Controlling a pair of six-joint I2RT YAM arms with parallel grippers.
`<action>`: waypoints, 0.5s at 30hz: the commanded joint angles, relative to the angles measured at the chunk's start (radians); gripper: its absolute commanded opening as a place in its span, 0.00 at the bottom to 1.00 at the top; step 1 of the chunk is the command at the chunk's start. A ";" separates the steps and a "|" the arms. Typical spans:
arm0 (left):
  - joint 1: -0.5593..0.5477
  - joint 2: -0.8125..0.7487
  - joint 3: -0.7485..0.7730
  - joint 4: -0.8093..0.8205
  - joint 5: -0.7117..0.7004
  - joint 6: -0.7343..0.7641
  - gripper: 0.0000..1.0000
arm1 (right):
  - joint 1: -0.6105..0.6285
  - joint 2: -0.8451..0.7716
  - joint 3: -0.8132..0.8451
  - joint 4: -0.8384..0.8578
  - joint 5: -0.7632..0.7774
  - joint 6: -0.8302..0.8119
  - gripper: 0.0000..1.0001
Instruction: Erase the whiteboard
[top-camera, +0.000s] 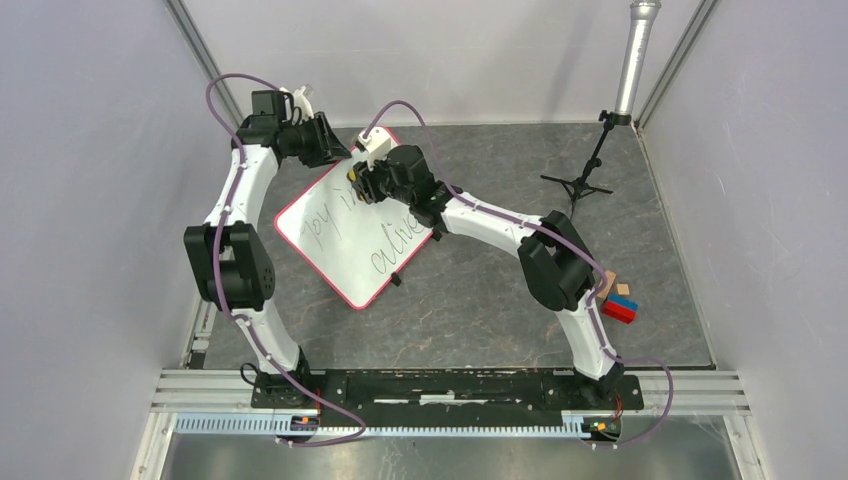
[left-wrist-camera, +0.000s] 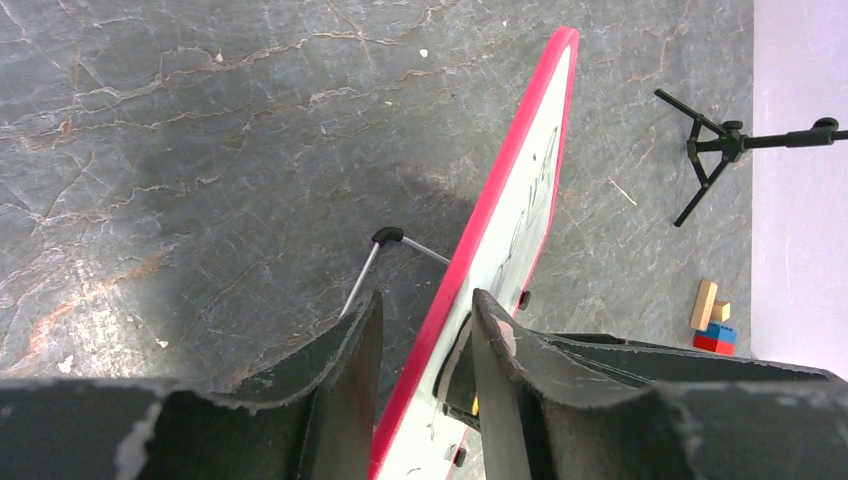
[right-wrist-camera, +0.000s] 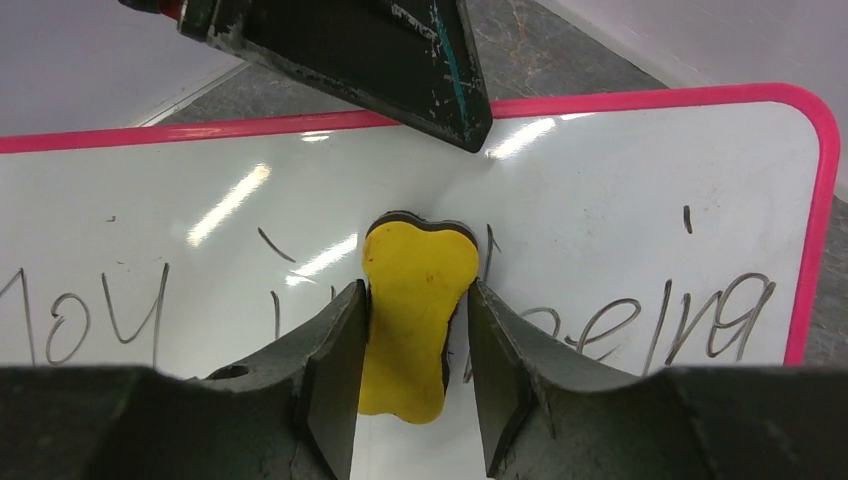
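Right claw (right-wrist-camera: 417, 292) closed on yellow eraser (right-wrist-camera: 412, 255), bone-shaped, soft-looking, set against whiteboard (right-wrist-camera: 620, 190) face dead ahead. Board glossy, red-rimmed, propped tilted on wire leg (left-wrist-camera: 365, 275) on grey stone-look table (left-wrist-camera: 150, 150); long axis crosswise to claw, handwriting either side of eraser. Left claw (left-wrist-camera: 428, 297) astride board's top rim, pinch uncertain.

Top cam: high behind the arm bases, looking down on the whole table (top-camera: 480, 300). Left wrist: close, sighting edge-on along the whiteboard (left-wrist-camera: 525, 200), table beyond. Right wrist: very close, square-on to its written face. All three views share the whiteboard; top and left wrist also share the blocks (top-camera: 620, 303).
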 joint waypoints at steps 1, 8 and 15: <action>-0.002 0.013 0.001 0.029 0.044 -0.004 0.44 | 0.009 -0.004 -0.007 0.056 0.014 0.008 0.49; -0.001 0.014 0.000 0.030 0.052 -0.005 0.35 | 0.009 -0.011 -0.030 0.069 0.034 0.008 0.43; -0.006 0.020 -0.003 0.029 0.045 0.003 0.28 | 0.009 -0.028 -0.072 0.086 0.149 0.018 0.35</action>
